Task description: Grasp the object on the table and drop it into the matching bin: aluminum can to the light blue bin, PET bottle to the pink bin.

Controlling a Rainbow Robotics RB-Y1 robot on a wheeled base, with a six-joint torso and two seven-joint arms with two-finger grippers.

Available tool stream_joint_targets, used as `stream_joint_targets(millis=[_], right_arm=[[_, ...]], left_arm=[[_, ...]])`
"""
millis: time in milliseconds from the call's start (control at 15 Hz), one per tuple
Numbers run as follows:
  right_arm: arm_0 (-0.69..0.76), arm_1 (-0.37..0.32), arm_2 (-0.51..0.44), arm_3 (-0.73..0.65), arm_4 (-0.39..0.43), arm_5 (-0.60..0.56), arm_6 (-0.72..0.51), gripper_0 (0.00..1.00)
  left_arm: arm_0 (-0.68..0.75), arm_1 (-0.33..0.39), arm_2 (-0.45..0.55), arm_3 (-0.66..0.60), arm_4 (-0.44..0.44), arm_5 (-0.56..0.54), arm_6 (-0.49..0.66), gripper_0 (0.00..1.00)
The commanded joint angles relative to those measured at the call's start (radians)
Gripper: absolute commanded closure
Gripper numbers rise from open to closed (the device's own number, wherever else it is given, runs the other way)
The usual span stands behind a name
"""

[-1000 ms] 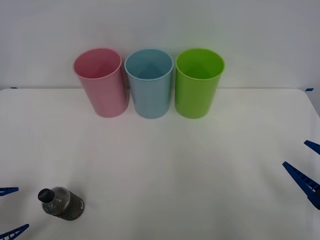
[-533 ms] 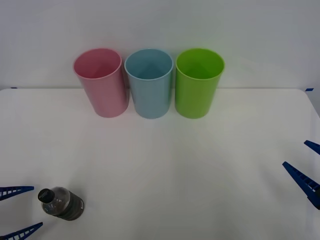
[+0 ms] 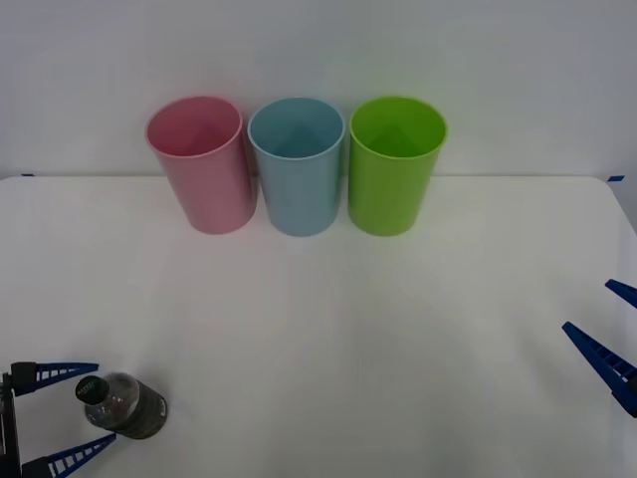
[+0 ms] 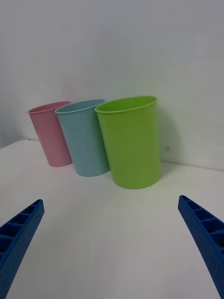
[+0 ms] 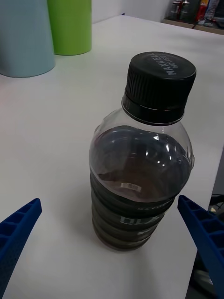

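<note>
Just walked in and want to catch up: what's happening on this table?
The robot's left gripper, fingers open, sits at the near left of the white table with its fingers on either side of a small upright clear plastic bottle with a dark label and black cap, not yet gripping it. Three tall plastic cups stand along the far edge: the pink bin, light blue bin and a green cup. The right gripper waits open at the right edge.

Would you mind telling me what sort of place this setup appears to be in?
Probably a lab test bench for sorting trials: a plain white table against a bare wall, three coloured bins, pink bin leftmost, and one PET bottle between the open left gripper's fingers.
</note>
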Motion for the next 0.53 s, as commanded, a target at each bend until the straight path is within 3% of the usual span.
stream_joint_targets(millis=[67, 533], right_arm=[[0.000, 0.000, 0.000, 0.000, 0.000, 0.000, 0.000, 0.00], [0.000, 0.000, 0.000, 0.000, 0.000, 0.000, 0.000, 0.00]], left_arm=[[-0.021, -0.022, 0.000, 0.000, -0.040, 0.000, 0.008, 0.00], [-0.060, -0.095, 0.000, 0.000, -0.118, 0.001, 0.024, 0.00]])
